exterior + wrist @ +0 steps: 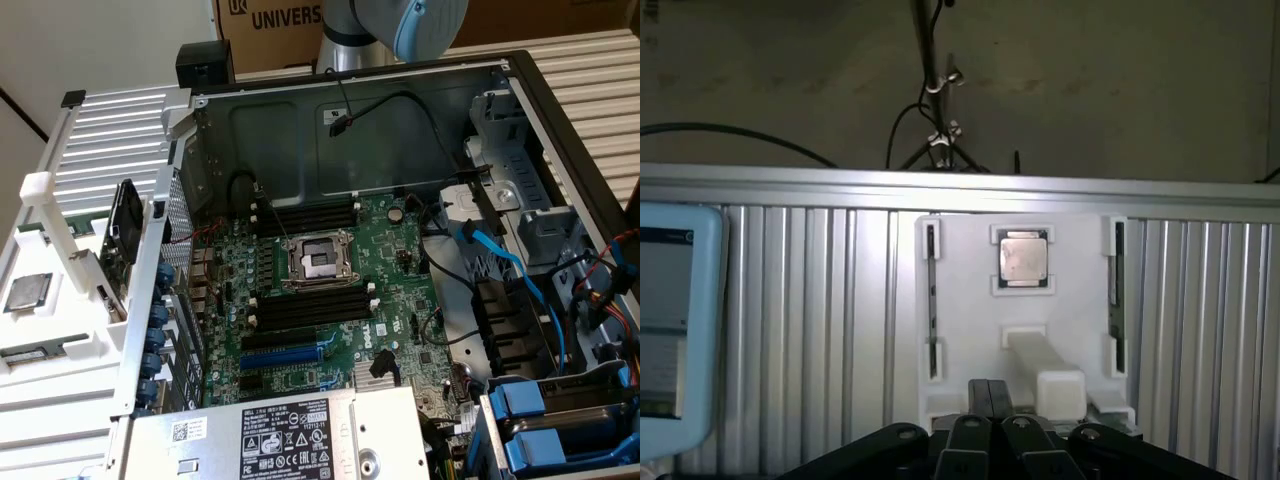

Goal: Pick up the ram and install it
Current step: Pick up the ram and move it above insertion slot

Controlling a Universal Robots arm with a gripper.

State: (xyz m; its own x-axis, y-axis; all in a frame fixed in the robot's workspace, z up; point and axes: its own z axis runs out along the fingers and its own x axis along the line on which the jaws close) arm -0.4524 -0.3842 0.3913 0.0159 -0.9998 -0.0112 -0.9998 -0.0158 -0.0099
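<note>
Ram [1118, 310] sits in white holder [970, 320]; cardboard box [265, 42] reads "UNIVERS".

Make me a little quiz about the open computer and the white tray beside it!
1. True or false: the long, thin green ram stick sits in the white plastic holder, not on the green motherboard.
2. The flat silver chip on that holder is: A round, B square, C triangular.
3. Fill in: the motherboard's long plastic memory slots are coloured ____.
Key: 1 true; 2 B; 3 black.
</note>
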